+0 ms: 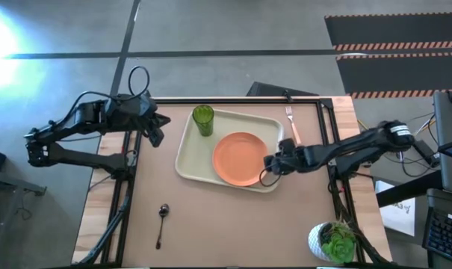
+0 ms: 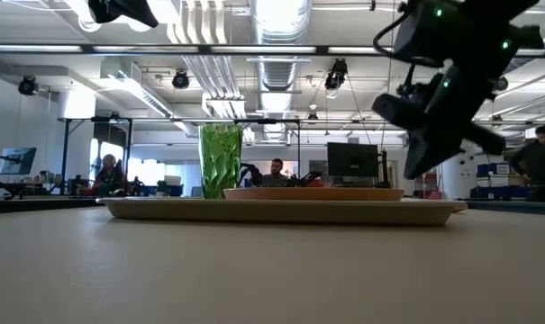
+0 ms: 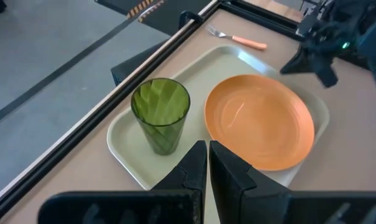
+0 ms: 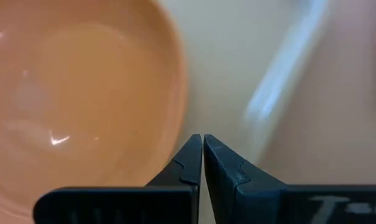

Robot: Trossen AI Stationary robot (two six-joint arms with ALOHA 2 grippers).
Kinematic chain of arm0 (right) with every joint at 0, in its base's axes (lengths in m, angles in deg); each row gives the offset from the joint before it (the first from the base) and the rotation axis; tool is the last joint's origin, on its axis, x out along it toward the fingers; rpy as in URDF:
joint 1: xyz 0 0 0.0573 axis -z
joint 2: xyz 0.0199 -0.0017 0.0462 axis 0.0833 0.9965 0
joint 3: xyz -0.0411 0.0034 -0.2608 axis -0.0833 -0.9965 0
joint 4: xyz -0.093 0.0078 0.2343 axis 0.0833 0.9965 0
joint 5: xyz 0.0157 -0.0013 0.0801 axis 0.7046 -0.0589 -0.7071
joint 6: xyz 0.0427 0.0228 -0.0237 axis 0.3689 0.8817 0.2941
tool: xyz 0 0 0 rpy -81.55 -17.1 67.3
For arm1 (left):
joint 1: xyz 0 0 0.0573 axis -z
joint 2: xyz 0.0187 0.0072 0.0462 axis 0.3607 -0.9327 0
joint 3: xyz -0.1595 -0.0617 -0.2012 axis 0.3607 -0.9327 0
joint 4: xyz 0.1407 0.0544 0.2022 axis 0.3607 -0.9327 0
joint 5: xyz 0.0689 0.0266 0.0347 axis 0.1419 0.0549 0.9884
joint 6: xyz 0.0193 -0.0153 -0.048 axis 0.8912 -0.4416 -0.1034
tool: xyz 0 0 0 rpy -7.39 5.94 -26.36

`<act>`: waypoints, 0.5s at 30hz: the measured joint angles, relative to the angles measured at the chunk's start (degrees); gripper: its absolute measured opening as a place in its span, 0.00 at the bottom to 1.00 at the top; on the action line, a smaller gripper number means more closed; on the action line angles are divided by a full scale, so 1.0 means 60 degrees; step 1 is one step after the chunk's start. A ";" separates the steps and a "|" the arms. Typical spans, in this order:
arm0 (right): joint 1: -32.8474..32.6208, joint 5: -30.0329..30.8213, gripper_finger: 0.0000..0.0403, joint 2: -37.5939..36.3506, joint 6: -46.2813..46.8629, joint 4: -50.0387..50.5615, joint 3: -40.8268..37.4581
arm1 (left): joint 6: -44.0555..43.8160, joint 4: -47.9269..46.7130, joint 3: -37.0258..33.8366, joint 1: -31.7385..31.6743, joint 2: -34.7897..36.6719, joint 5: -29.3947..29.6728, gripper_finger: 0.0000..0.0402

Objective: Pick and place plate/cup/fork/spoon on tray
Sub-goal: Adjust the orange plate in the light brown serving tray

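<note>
The cream tray (image 1: 187, 161) lies mid-table. The orange plate (image 1: 240, 158) rests flat on it, and the green cup (image 1: 203, 119) stands upright in its far left corner. The fork (image 1: 291, 123) lies on the table beyond the tray's right end. The dark spoon (image 1: 162, 220) lies on the table near the front left. My right gripper (image 4: 202, 146) is shut and hovers just above the tray beside the plate's right rim (image 1: 264, 161), tilted down. My left gripper (image 3: 208, 152) is shut, raised left of the tray, pointing toward the cup.
A white pot with a green plant (image 1: 334, 240) stands at the near right corner. A black frame rail (image 1: 233, 101) runs along the table's far edge. Bare tabletop lies in front of the tray. People sit in the room beyond the table.
</note>
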 joint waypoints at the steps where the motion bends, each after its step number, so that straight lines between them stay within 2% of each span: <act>1: -0.0028 0.0002 0.02 0.0299 0.0010 -0.0516 -0.0125 | 0.0000 -0.0016 0.0000 0.0003 0.0009 -0.0001 0.00; 5: -0.0031 -0.0231 0.02 0.1397 0.0027 -0.1909 -0.0334 | 0.0000 -0.0010 -0.0002 0.0001 0.0025 0.0000 0.00; 9: -0.0042 -0.0304 0.02 0.1965 -0.0057 -0.2404 -0.0284 | -0.0005 -0.0015 -0.0004 0.0003 0.0056 0.0000 0.00; 15: 0.0028 -0.0517 0.02 0.1268 -0.0741 -0.2297 -0.0035 | -0.0022 -0.0005 0.0000 0.0003 0.0074 0.0000 0.00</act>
